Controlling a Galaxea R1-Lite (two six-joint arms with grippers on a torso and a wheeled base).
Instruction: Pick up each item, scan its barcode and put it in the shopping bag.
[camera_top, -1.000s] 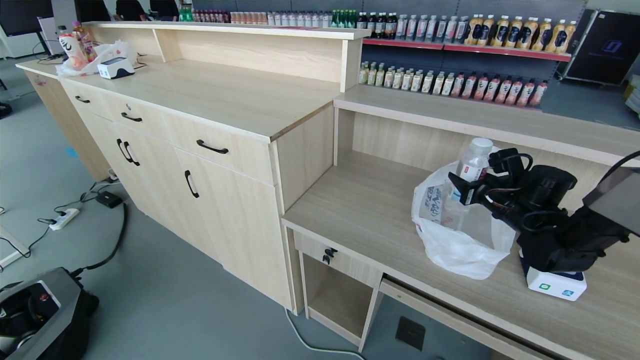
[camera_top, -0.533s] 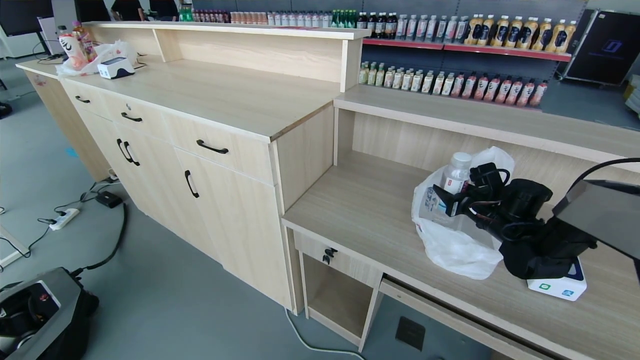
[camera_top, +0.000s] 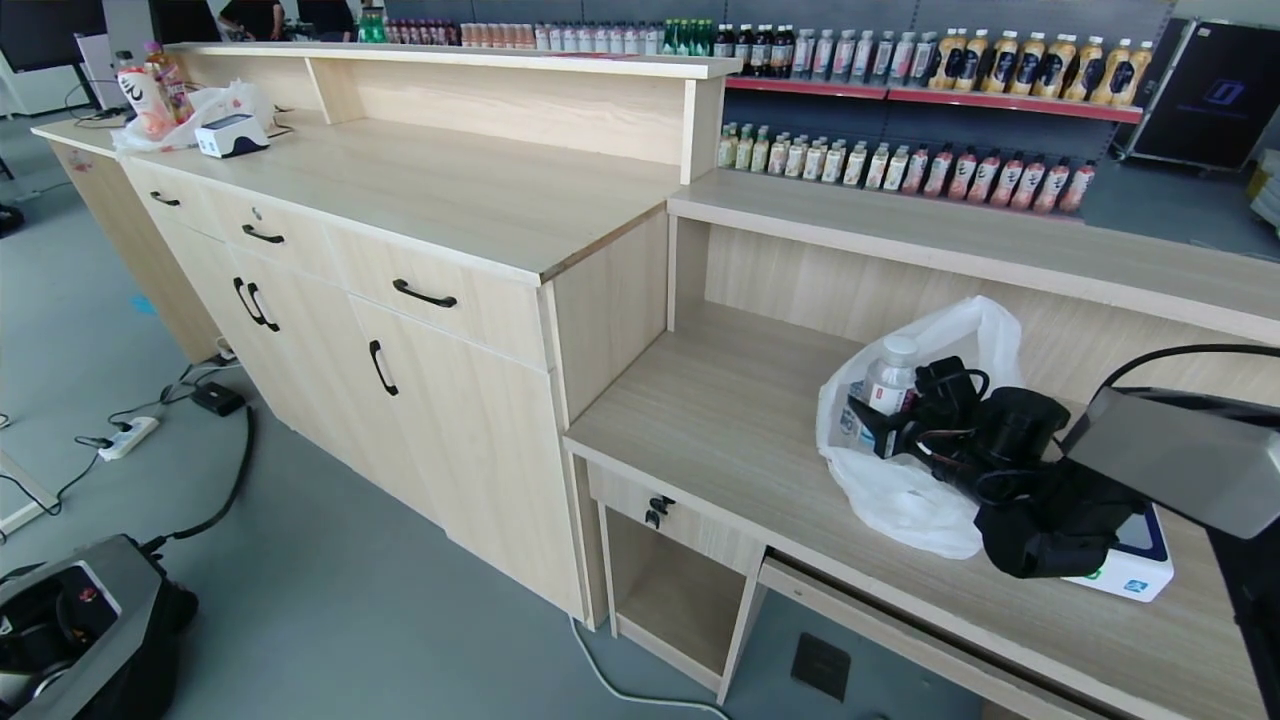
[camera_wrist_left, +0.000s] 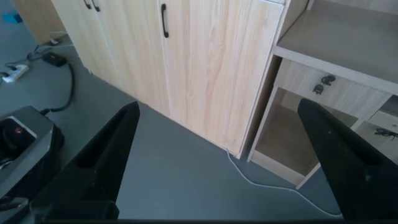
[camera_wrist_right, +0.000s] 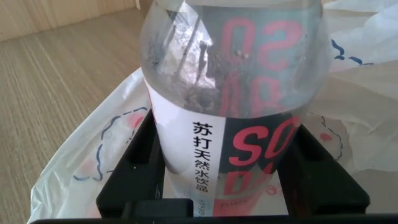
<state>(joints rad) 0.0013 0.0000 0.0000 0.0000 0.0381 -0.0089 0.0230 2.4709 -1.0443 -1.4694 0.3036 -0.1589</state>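
**R arm:** the right gripper (camera_top: 882, 418) has its jaws closed on the bottle (camera_top: 888, 372), one finger on each side of the label band, approx. mid-body. On the wrist cam both fingers lie flat against the label, with no gap visible.

**Item location:** the bottle sits in the mouth of the shopping bag (camera_top: 900, 500). The bag stands on the counter (camera_top: 730, 420), just beside the scanner (camera_top: 1135, 578). Cap and shoulder are above the bag rim. The lower body is below it, w/ bag film on both sides.

**Key relation for next move:** the bottle's long axis is near vertical, cap up, base pointing down into the bag. The jaws grip across that axis. I judge that release needs only a slight descent, then jaw opening. I cannot tell whether the base touches the bag floor, since film and gripper hide it. If let go too high, the bottle may tip against the soft bag wall.

**L arm:** the left gripper (camera_wrist_left: 217, 162) hangs w/ jaws wide apart and nothing held. It is over the floor (camera_wrist_left: 186, 180) in front of the cabinet (camera_wrist_left: 211, 62), well apart from the bag. The R arm is the nearer by far, so I assign L no role in this step.
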